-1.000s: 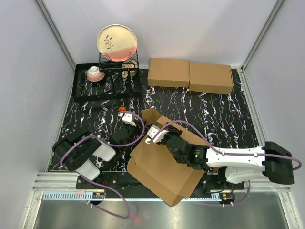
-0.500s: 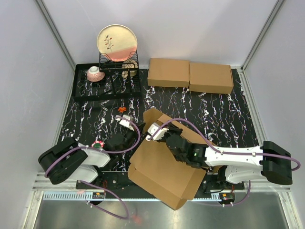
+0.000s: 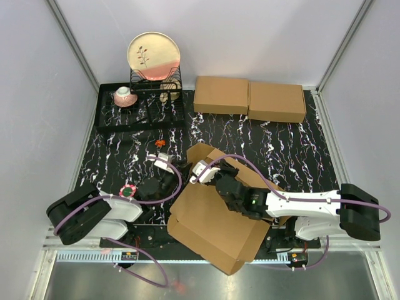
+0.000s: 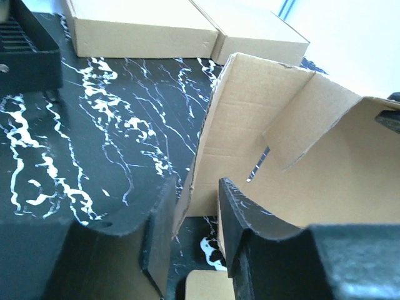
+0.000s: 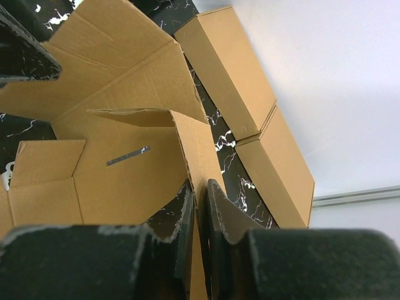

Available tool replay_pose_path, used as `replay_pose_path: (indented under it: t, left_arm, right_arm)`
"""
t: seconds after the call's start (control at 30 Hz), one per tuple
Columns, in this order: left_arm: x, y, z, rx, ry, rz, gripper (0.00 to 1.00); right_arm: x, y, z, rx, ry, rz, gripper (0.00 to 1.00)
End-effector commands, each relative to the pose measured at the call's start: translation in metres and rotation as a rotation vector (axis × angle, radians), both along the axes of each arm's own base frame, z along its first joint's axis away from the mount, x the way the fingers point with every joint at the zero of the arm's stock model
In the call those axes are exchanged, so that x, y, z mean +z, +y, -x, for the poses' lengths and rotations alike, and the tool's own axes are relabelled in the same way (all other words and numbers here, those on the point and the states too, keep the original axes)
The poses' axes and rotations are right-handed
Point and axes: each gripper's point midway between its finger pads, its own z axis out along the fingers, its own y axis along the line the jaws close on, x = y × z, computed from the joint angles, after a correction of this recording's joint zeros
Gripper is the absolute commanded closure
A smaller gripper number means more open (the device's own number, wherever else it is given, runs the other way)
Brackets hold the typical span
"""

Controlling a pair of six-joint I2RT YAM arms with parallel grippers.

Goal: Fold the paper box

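since the earlier frames, the left arm has drawn its elbow back toward the near left corner of the table, and the left tool has shifted slightly along the left side of the paper box; the box has turned only a little, and the right arm has stayed almost where it was. the paper box lies partly folded at the near middle of the table, between the two arms, with one flap raised at its far corner; in the top view its near corner overlaps the rail at the front edge. in the left wrist view, the left tool is spread, and the raw edge of an upright flap of the box runs into the gap between its fingers with clearance visible on one side. in the right wrist view, the right tool is pressed together on a thin upright wall of the box, pinching it between both fingers. a pair of flat boxes lies side by side at the far edge of the table, well apart from the work. a dish rack stands at the far left corner, holding an upright plate and a cup.
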Motion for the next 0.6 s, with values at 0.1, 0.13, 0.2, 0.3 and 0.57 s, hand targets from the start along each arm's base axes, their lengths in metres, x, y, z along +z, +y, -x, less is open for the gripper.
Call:
replay_pose_path:
  t: [0.1,0.13,0.2,0.3,0.57]
  left_arm:
    - [0.059,-0.002,-0.014,0.05,-0.164,0.14,0.55]
    - [0.061,-0.004,-0.016,0.054,-0.168,0.137,0.54]
    - [0.056,-0.005,-0.02,0.059,-0.161,0.124,0.52]
    - [0.049,-0.006,-0.025,0.067,-0.15,0.12,0.56]
    - [0.047,-0.012,-0.024,0.033,-0.15,0.15,1.0]
  right_arm:
    - [-0.024,0.002,0.004,0.016,0.066,0.04,0.85]
    - [-0.025,0.002,0.005,0.018,0.068,0.045,0.85]
    - [-0.024,0.002,0.005,0.019,0.069,0.044,0.85]
    - [-0.023,0.002,0.005,0.021,0.069,0.037,0.85]
    - [-0.027,0.002,0.006,0.027,0.078,0.043,0.85]
